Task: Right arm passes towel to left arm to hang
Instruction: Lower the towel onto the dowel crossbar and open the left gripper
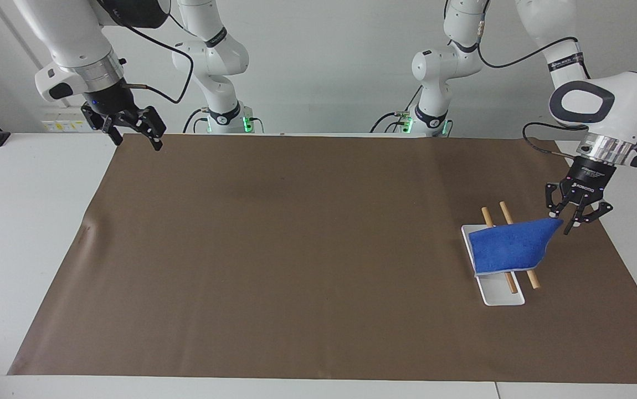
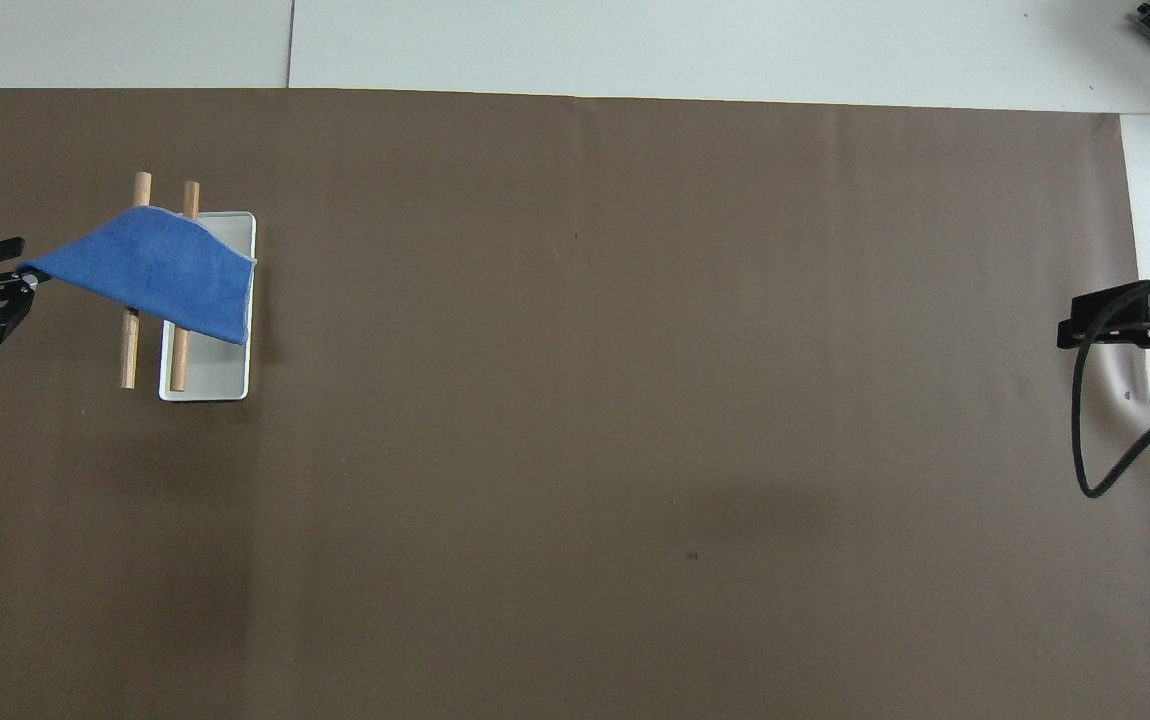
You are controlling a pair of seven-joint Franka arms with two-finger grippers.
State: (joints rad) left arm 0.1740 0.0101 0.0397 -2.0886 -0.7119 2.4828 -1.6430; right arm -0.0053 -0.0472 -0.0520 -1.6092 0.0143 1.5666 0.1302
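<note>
The blue towel lies draped over two wooden rods that span a white tray. One corner of the towel stretches up off the rods toward the left arm's end of the table. My left gripper hangs at that corner with its fingers parted, and the tip of the corner lies between them. My right gripper is open and empty, held high over the mat's edge at the right arm's end.
A brown mat covers most of the white table. A black cable loops down from the right wrist. The two arm bases stand at the robots' edge of the table.
</note>
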